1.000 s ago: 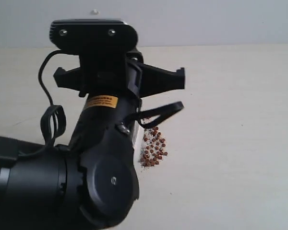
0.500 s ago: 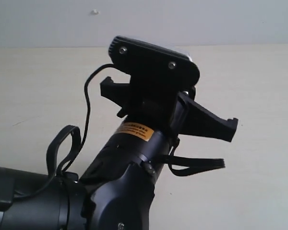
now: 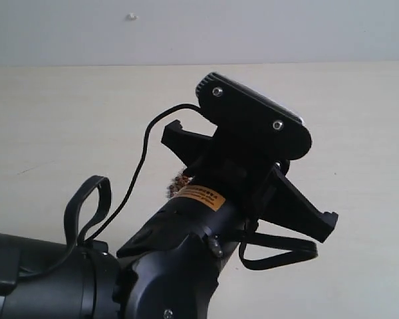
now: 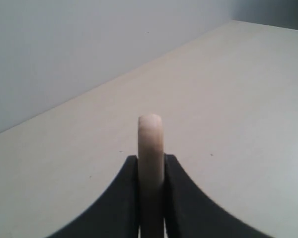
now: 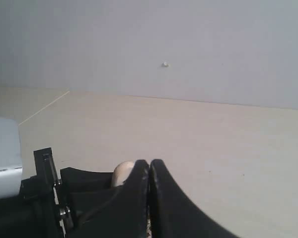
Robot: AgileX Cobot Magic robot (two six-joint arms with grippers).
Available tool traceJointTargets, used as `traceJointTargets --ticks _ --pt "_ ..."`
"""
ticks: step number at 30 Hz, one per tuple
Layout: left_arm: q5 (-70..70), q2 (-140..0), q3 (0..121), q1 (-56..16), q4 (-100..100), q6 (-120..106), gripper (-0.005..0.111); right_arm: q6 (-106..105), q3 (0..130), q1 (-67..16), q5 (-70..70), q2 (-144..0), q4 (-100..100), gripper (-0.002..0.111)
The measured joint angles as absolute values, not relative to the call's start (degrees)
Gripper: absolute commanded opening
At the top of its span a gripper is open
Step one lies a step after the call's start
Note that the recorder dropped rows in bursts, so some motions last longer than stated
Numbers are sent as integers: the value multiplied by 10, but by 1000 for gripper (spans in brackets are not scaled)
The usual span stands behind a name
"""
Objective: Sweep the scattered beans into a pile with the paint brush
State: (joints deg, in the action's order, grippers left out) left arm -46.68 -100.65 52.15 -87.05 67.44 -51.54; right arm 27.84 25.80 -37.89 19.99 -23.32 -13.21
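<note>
Few of the beans (image 3: 179, 184) show in the exterior view. A small reddish cluster peeks out just beside the left arm (image 3: 179, 266), which blocks much of the worktop (image 3: 359, 133). The rest probably lie beneath it, though that cannot be confirmed.

In the left wrist view the left end effector (image 4: 150, 161) is parted only narrowly, clamped on the pale wooden handle of the paint brush (image 4: 150, 134). The bristles are out of sight.

In the right wrist view the right end effector (image 5: 149, 166) is fully closed and empty, near the other arm.

This looks like mid-sweep. The next move calls for dragging the bristles lightly across the worktop, drawing strays toward the cluster.
</note>
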Motion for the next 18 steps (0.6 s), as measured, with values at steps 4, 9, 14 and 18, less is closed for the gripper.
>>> traceJointTargets --ticks 4,9,14,18 --pt "-482 -1007 521 -855 670 -514 0 278 258 -379 200 -233 -132 0" --pt "-501 -1007 517 -845 572 -452 0 278 258 -379 200 -233 -132 0" --pt "-541 -1007 481 -845 464 -339 0 278 258 -379 200 -233 -132 0" --pt "-602 -1007 417 -830 385 -237 0 278 258 -379 200 -233 -132 0"
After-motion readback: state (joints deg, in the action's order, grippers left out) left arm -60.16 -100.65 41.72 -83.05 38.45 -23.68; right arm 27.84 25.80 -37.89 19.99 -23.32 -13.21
